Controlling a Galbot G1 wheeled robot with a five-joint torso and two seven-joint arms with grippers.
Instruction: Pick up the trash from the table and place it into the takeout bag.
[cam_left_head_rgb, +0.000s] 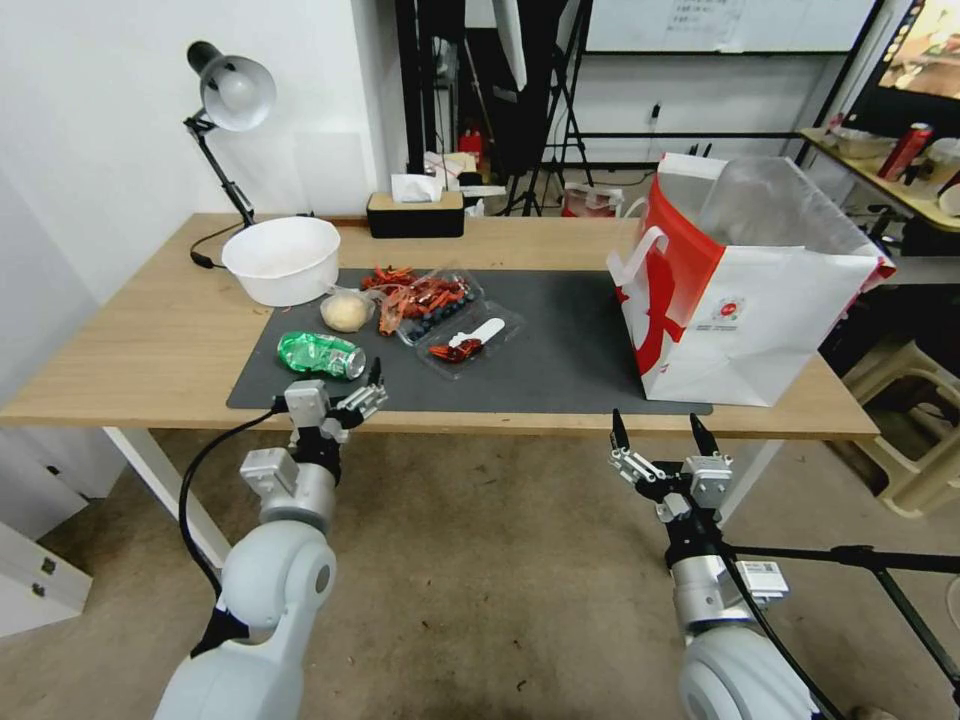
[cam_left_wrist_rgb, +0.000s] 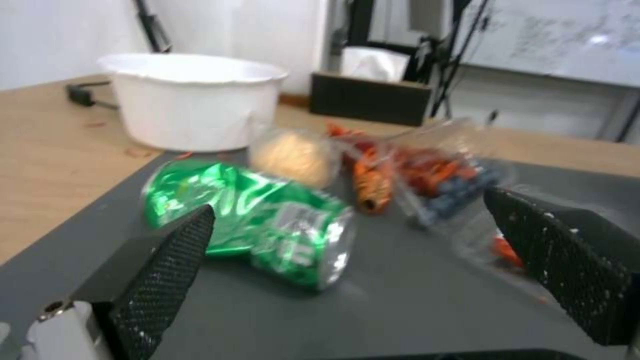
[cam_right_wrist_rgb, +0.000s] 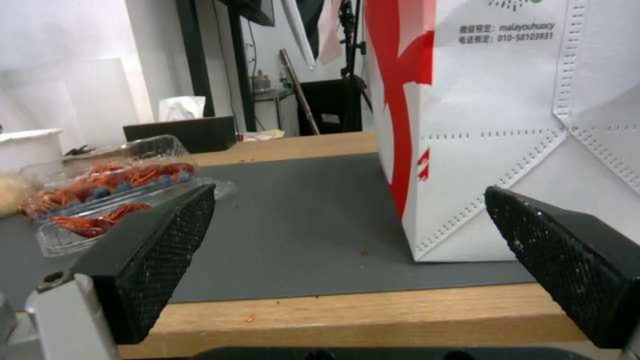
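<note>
I judge the task barely begun: all the trash I can see lies on the dark mat (cam_left_head_rgb: 560, 350) of the worktop (cam_left_head_rgb: 130, 350). My left gripper (cam_left_head_rgb: 362, 392) hovers with jaws wide just short of the crushed green can (cam_left_head_rgb: 322, 354). Beyond it sit the tub of beige food (cam_left_head_rgb: 345, 311), the clear trays of red scraps (cam_left_head_rgb: 432, 298) and the white bowl (cam_left_head_rgb: 282, 259). My right gripper (cam_left_head_rgb: 660, 436) waits, jaws wide and empty, before the takeout bag (cam_left_head_rgb: 760, 310), whose contents I cannot see.

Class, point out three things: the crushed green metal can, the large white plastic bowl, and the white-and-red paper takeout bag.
crushed green metal can (cam_left_head_rgb: 322, 354), head view, its dented side.
large white plastic bowl (cam_left_head_rgb: 283, 272), head view, its outer wall.
white-and-red paper takeout bag (cam_left_head_rgb: 765, 325), head view, its white front.
</note>
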